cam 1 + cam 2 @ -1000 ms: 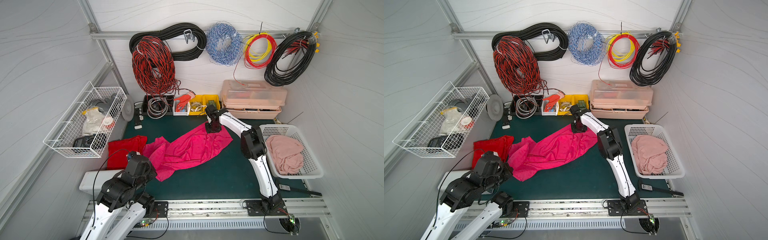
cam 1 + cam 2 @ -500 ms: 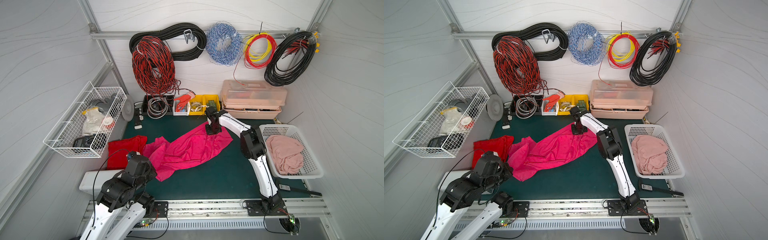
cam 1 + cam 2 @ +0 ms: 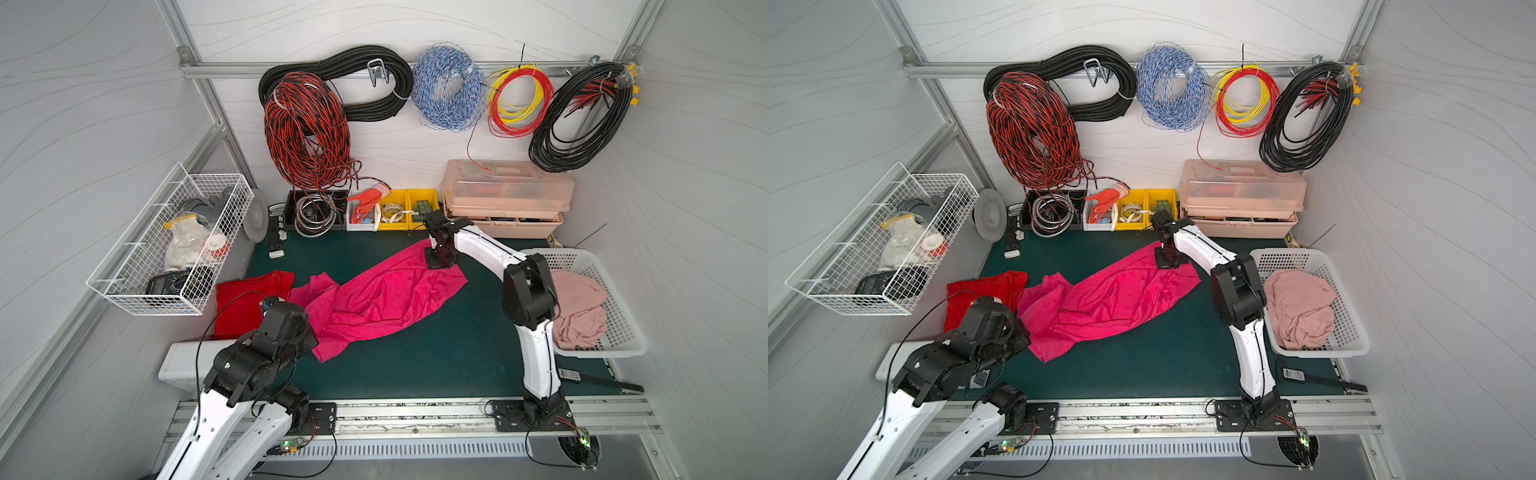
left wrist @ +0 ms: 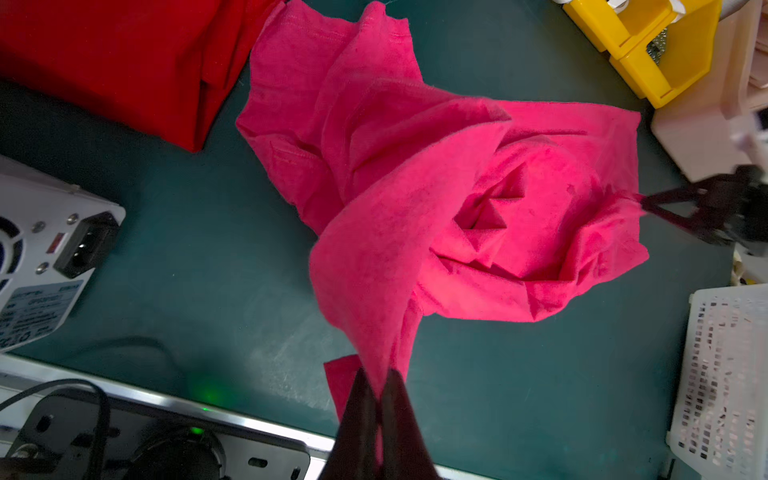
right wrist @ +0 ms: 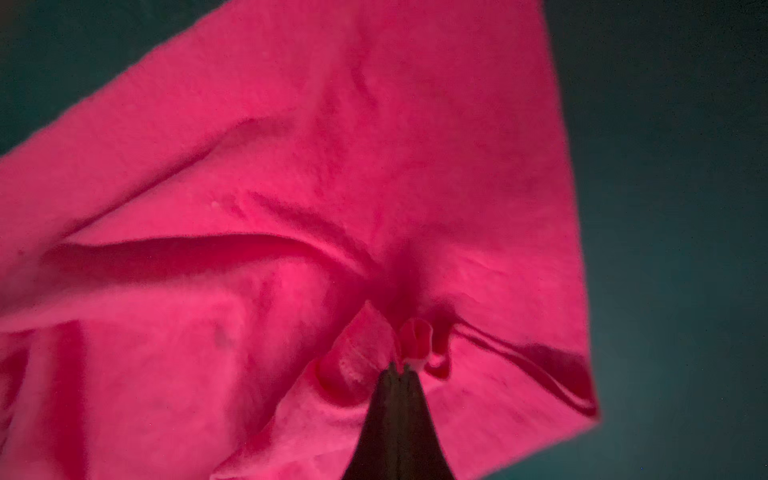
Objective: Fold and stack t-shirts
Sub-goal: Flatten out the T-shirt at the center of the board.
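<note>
Enclosure: white panel walls (image 3: 104,124). Counter (image 3: 415,365): dark green mat. Rear wall above counter: aluminium rail (image 3: 232,70) carrying cable coils (image 3: 307,133). Counter rear edge: yellow bins (image 3: 409,195), beige case (image 3: 505,195). Side wall beside counter: wire basket (image 3: 137,266). Lighting even, diffuse.

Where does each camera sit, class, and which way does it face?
Both top views: high over the front rail, looking down on the dark green mat, left arm, right arm.
Left wrist: behind the left fingers, facing the bright magenta-pink cloth t-shirt they pinch and the deeper red cloth t-shirt.
Right wrist: close behind the right fingers, shut on that pink shirt.
Shared: all views show the pink shirt.
</note>
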`<state>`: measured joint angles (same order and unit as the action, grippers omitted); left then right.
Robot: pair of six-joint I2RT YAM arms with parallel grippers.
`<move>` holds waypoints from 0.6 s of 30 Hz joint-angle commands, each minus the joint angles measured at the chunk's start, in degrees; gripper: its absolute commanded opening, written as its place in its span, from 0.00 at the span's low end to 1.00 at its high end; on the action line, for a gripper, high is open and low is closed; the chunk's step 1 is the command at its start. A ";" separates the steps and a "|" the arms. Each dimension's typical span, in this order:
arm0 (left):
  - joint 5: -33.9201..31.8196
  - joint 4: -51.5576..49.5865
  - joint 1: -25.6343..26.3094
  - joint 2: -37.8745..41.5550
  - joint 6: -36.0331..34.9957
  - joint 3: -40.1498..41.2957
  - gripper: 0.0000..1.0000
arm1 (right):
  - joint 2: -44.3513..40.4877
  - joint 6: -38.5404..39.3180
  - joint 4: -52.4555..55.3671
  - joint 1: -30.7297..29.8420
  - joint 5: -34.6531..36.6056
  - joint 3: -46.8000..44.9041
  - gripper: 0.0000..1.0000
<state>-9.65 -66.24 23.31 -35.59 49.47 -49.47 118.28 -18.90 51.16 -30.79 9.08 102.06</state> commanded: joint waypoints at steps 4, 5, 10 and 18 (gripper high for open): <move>-3.36 8.27 -1.55 -13.48 -3.97 -4.62 0.00 | -18.44 -9.13 3.56 0.14 3.04 -13.44 0.00; -2.76 8.44 -2.35 -14.95 -4.18 -5.43 0.00 | -20.68 -11.94 4.17 -0.40 3.34 -16.06 0.00; -3.01 4.64 -4.23 -13.96 -3.91 -7.79 0.00 | -33.23 -25.49 7.15 -6.11 7.79 -29.85 0.00; -10.45 -10.86 -4.41 -1.49 -2.29 -13.95 0.00 | -50.24 -31.51 14.54 -11.40 14.19 -33.42 0.00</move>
<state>-15.20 -69.73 19.18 -40.58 46.70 -59.13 73.76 -46.02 60.84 -41.65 19.07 68.18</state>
